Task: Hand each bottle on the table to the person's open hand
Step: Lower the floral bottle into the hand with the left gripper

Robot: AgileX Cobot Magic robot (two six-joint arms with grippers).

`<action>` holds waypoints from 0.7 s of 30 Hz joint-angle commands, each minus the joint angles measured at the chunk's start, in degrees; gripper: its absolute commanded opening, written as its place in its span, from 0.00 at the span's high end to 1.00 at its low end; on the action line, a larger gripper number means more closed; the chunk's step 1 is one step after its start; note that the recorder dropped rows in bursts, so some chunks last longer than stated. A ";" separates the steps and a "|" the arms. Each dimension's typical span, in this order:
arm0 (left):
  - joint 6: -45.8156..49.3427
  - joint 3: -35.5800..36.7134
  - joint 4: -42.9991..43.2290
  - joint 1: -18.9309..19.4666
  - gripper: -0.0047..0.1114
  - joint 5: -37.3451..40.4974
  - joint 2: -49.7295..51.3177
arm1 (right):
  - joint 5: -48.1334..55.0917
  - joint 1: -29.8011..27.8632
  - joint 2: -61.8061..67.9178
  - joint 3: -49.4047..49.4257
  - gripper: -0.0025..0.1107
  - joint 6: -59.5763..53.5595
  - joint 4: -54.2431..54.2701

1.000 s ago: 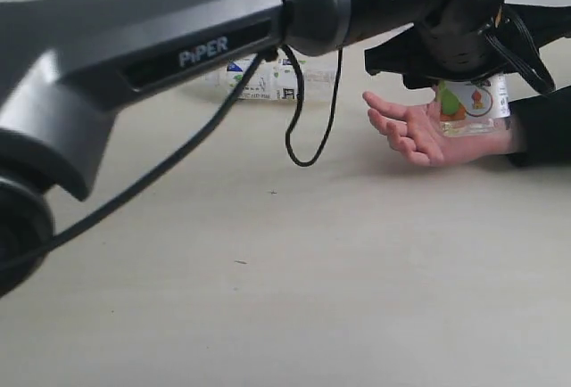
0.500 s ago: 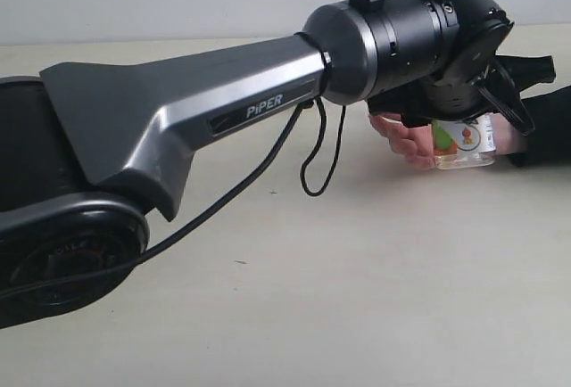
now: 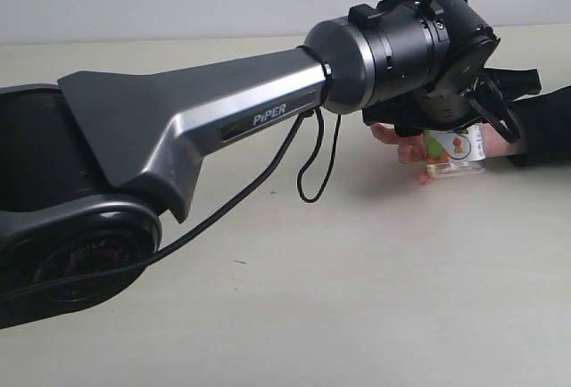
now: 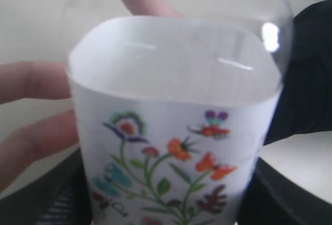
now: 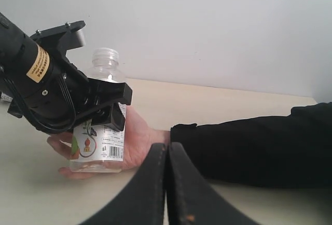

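Pale beige table (image 3: 357, 298) is spreading wide under a plain wall. From the left, the left arm (image 3: 223, 119) is spanning the scene toward the right side, with its left gripper (image 5: 111, 103) clamping an upright floral bottle (image 3: 457, 148) around the middle. That bottle is sitting in the person's open hand (image 3: 403, 142), its base seemingly resting on the palm, with a black sleeve (image 3: 544, 124) just beyond. So this handover is looking nearly complete, lacking only the let-go. Other bottles are not showing, so I cannot count what is left. The right gripper (image 5: 167, 183) is idling, pressed closed, holding nothing.
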 commanded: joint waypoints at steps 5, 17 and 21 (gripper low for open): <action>0.05 -0.37 -1.14 0.24 0.96 0.57 -0.02 | -0.75 0.18 -0.16 0.20 0.98 0.20 -0.07; 0.05 -0.37 -1.60 0.50 0.96 0.57 -0.02 | -0.03 0.18 -0.16 0.20 0.98 0.20 -0.07; 0.05 -0.37 -1.35 0.50 0.96 0.57 -0.02 | -0.03 0.18 -0.16 0.20 0.98 0.20 -0.07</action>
